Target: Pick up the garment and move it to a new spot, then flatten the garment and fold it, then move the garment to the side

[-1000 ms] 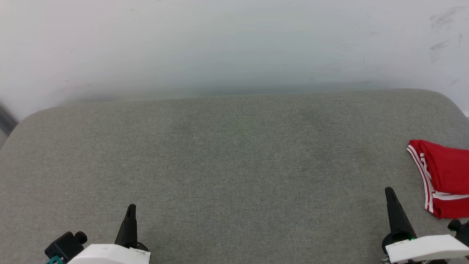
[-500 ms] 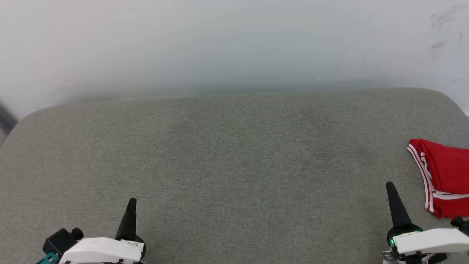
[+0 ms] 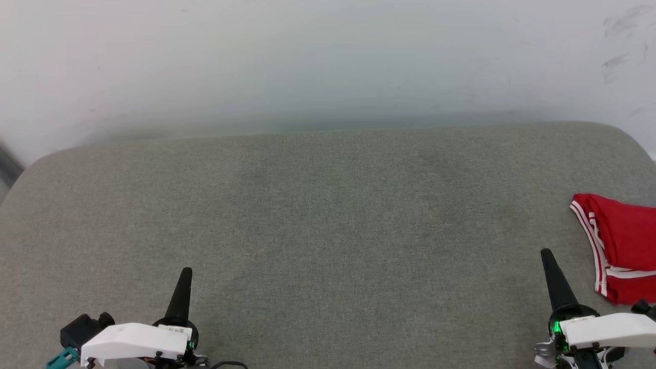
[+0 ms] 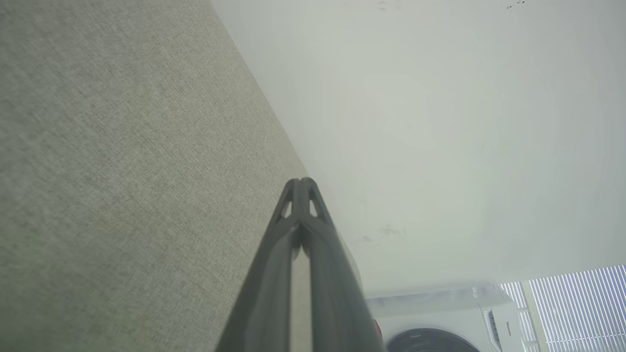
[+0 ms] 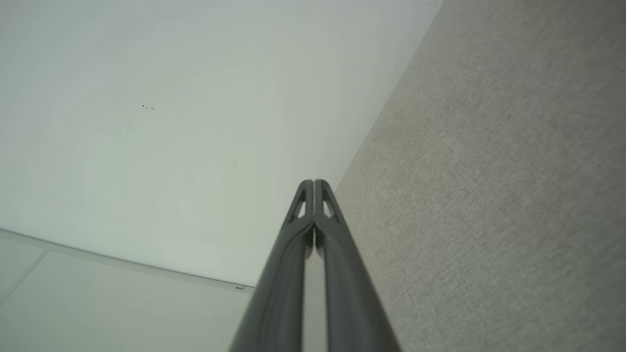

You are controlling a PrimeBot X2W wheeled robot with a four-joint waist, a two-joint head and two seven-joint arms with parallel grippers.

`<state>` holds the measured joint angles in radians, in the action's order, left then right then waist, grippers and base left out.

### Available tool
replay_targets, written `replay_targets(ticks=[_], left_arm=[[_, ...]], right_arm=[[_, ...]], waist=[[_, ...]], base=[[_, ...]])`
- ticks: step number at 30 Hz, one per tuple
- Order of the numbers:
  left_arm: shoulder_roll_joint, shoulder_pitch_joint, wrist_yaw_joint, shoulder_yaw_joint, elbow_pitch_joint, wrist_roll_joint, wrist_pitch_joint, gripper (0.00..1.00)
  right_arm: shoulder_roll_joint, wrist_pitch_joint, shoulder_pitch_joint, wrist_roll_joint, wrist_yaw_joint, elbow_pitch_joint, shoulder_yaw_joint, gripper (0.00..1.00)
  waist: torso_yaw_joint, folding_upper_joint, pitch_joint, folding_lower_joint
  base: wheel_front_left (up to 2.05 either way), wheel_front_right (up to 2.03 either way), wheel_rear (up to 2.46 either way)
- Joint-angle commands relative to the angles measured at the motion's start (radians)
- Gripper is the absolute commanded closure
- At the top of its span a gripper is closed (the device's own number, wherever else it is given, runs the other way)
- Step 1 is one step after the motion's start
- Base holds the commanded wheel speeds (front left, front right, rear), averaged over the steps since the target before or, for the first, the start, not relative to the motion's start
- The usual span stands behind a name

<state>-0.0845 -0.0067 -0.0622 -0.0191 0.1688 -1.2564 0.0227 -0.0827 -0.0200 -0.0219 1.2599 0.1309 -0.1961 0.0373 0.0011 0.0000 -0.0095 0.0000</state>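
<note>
The jaws of the left gripper [image 4: 301, 182] are pressed together, tips meeting with nothing between them. The jaws of the right gripper [image 5: 313, 182] are pressed together in the same way and are equally empty. Each pair of dark fingers points up and away over the grey fabric-covered desk [image 3: 328, 220] towards the white wall [image 3: 328, 61]. Neither gripper touches the cloth surface, as far as the head view lets me judge.

Both grippers sit low at the near edge, the left near one corner and the right near the other. That leaves the broad middle of the desk bare between them. It looks like a parked stance rather than a reach, since nothing lies in front of either tip.

The garment [image 3: 622, 246] lies on the desk at the far right, just beside the right gripper and beyond it, with part of it cut off by the picture's edge. What shows is a compact red bundle with red-and-white striped trim along its left edge. No lettering is visible.

Lying that far off centre with both jaws empty, it looks to me set aside rather than waiting for a pickup. The hidden part keeps me from confirming a tidy fold.
</note>
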Motion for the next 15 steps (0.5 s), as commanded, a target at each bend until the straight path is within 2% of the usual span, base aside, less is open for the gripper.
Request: replay_targets(ticks=[1,15], left_arm=[[-0.005,-0.020,-0.010,-0.008,0.002,-0.028,-0.007,1.00],[-0.003,-0.050,-0.030,-0.021,0.025,-0.147,-0.038,1.00]], right_arm=[[-0.005,0.006,-0.025,0.029,0.000,0.002,0.004,1.00],[-0.002,0.039,-0.048,0.146,0.000,-0.015,0.014,1.00]], waist=[[0.000,0.0000,0.000,0.0000],[0.000,0.0000,0.004,0.0000]], base=[[0.00,0.00,0.00],[0.00,0.00,0.00]])
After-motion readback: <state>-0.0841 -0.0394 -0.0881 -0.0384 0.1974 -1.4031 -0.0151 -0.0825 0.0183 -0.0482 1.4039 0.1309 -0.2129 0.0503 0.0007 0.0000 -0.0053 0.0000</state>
